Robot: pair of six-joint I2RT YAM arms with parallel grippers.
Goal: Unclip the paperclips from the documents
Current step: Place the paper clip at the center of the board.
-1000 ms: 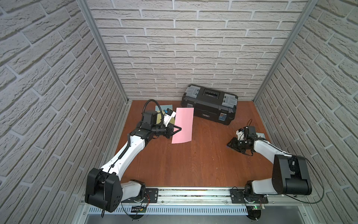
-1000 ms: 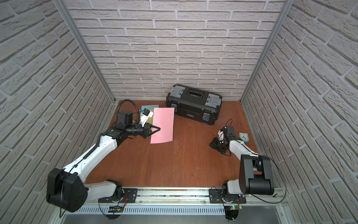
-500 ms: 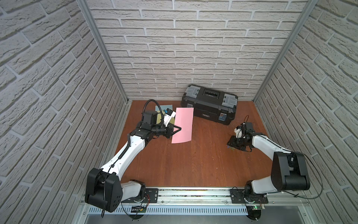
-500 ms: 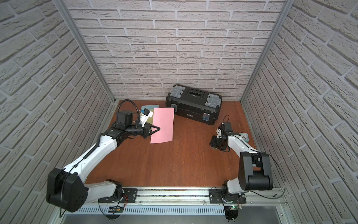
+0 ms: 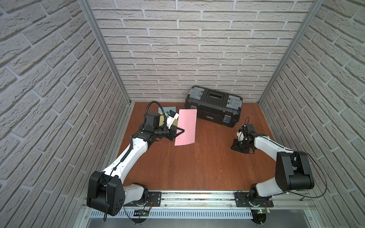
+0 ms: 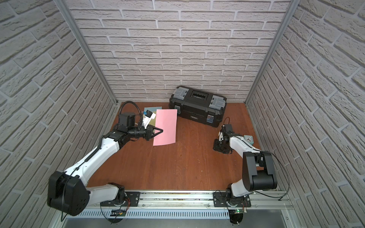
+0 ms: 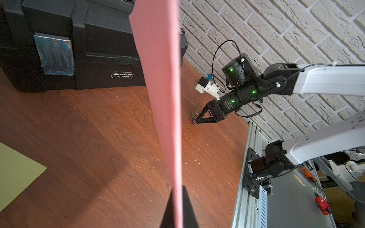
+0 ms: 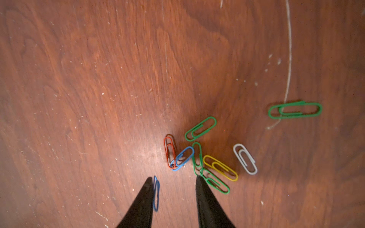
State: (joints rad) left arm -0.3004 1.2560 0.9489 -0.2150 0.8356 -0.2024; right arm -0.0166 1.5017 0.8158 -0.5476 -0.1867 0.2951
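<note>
Nine paperclips (image 8: 183, 158) loose on the wooden table (image 5: 197, 167), most bunched just ahead of the right gripper (image 8: 173, 179); its jaws stand apart, tips low over the wood; a blue clip (image 8: 156, 193) right beside one finger; one green clip (image 8: 295, 110) well apart from the bunch; left gripper (image 5: 182, 130) clamped on the pink sheet (image 5: 186, 126) at its edge, sheet raised off the table near the toolbox (image 5: 213, 104); yellow sheet (image 7: 15, 171) flat on the wood; light blue sheet (image 5: 169, 108) near it.

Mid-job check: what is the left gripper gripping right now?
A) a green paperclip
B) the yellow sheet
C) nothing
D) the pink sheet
D: the left gripper is shut on the edge of the pink sheet, while the yellow sheet lies flat on the table.
</note>
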